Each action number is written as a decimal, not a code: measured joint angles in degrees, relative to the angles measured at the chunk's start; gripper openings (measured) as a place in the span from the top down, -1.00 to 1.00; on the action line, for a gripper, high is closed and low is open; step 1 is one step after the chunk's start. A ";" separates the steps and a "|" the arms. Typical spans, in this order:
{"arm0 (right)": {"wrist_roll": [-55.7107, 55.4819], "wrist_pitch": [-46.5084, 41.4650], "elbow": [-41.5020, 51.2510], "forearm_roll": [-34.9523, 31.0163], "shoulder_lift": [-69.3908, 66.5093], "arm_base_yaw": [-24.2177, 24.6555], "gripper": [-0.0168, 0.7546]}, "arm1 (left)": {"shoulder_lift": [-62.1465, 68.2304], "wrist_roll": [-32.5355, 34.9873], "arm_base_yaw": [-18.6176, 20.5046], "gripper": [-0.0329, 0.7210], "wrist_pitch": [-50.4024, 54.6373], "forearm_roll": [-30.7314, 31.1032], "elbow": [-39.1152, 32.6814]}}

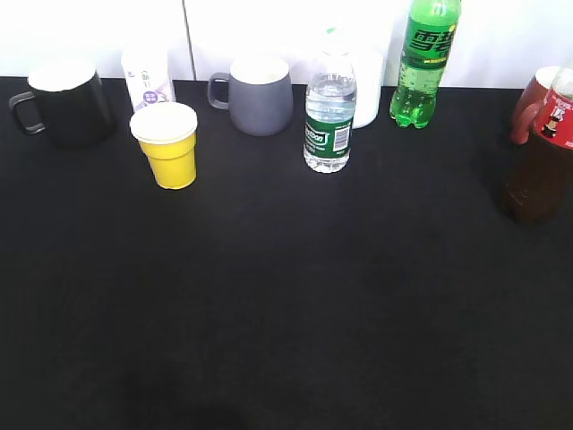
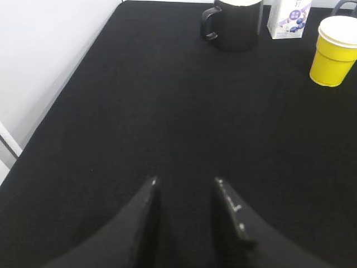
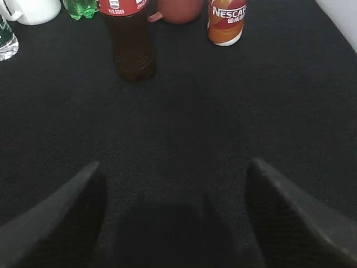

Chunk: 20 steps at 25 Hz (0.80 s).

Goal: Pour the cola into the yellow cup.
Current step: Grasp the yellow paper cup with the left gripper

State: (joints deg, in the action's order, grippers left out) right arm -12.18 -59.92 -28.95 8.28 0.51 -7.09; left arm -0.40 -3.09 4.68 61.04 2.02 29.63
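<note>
nothing's been grabbed yet, so the reach is the step in hand. the black table [image 3: 279, 111] is wide open ahead of the right gripper [image 3: 173, 184], which is spread wide and empty. the cola [image 3: 129, 44] is seen straight ahead, slightly left, near the table's far edge. the left gripper [image 2: 184, 192] is parted narrowly, with the yellow cup [image 2: 334, 53] far ahead to its right.

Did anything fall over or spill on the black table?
No, nothing stands out. The cola, the yellow cup, the water bottle, the green soda bottle, the grey mug and the black mug all stand upright, and the table shows no puddle.
</note>
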 joint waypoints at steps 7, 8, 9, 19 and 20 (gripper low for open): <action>0.00 0.00 0.00 0.00 0.00 0.00 -0.56 | 0.00 0.00 0.00 0.28 0.00 0.00 0.00; 0.00 0.00 0.00 0.00 0.00 0.00 -0.56 | 0.00 0.00 0.00 0.28 0.00 0.00 0.00; 0.00 0.00 0.00 0.00 0.00 0.00 -0.56 | 0.00 0.00 0.00 0.28 0.00 0.00 0.00; 0.00 0.00 0.00 0.00 0.00 0.00 -0.56 | 23.76 8.12 -0.05 -0.27 -43.73 -4.61 3.63; 0.00 0.00 0.00 0.00 0.00 0.00 -0.56 | 27.52 8.14 -0.41 -0.27 -49.10 -5.55 3.68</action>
State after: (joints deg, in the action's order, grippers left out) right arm -12.18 -59.92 -28.95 8.28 0.51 -7.09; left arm 27.12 5.06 4.27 11.94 -3.52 33.32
